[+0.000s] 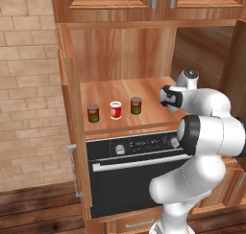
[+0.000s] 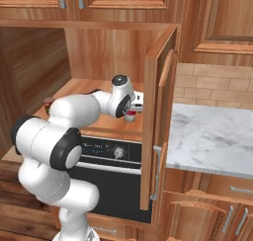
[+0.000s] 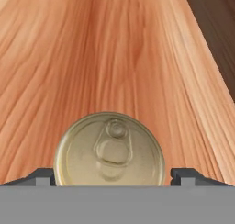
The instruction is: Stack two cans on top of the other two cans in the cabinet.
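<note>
On the wooden shelf (image 1: pixel 126 90) of the cabinet, three cans stand in a row near the front edge: a dark red-and-green can (image 1: pixel 93 112), a bright red-and-white can (image 1: pixel 116 110) and a second dark can (image 1: pixel 136 105). At the shelf's right end, the other red-and-white can (image 2: pixel 131 118) peeks out under my hand. Its gold pull-tab top (image 3: pixel 109 149) fills the lower hand view. My gripper (image 3: pixel 113 176) points down over this can. The fingertips (image 3: pixel 42 176) sit just outside its rim on both sides, with a thin gap on the right.
Open cabinet doors stand out on both sides of the niche, one on the left (image 1: pixel 67 108) and one on the right (image 2: pixel 158 111). The black oven (image 1: pixel 134 180) sits below the shelf. A marble counter (image 2: pixel 212 131) lies to the right. Panelled upper doors (image 1: pixel 110 0) hang overhead.
</note>
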Robot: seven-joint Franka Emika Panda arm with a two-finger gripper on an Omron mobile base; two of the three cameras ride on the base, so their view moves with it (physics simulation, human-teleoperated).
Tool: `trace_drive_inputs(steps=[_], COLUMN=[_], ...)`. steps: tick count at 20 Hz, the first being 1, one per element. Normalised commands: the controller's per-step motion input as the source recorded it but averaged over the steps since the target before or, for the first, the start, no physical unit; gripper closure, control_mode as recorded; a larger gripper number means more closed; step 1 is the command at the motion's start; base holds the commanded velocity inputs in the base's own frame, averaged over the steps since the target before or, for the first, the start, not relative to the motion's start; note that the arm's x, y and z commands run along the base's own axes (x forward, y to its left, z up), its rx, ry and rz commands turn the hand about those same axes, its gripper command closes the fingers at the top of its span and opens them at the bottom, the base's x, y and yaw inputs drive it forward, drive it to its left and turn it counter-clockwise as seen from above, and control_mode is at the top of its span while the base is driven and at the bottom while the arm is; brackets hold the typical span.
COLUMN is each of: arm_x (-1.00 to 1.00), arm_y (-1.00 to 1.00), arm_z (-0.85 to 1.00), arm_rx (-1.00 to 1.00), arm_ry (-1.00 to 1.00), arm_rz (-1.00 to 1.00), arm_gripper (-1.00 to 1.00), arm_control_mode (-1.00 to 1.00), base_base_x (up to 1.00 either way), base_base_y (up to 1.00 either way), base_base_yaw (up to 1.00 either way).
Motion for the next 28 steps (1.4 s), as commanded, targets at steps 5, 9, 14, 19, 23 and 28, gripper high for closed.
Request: trace_drive_inputs(steps=[5, 9, 14, 19, 23, 28], arm_x=[0.00, 0.00, -0.04, -0.23, -0.19, -0.30], arm_y=[0.00, 0.00, 0.00, 0.00, 0.03, 0.17], arm_z=[-0.15, -0.21, -0.23, -0.14, 0.12, 0.19], arm_rx=[0.00, 0.00, 0.00, 0.06, 0.14, 0.10], arm_ry=[0.08, 0.03, 0.00, -0.03, -0.03, -0.07], arm_rz=[0.00, 0.01, 0.04, 0.05, 0.08, 0.05], arm_gripper=[1.00, 1.00, 1.00, 1.00, 1.00, 1.00], arm_control_mode=[-1.00, -1.00, -1.00, -1.00, -1.00, -1.00], base_base_x=[0.00, 0.00, 0.00, 0.00, 0.00, 0.00], base_base_y=[0.00, 0.00, 0.00, 0.00, 0.00, 0.00], base_base_yaw=[0.00, 0.00, 0.00, 0.00, 0.00, 0.00])
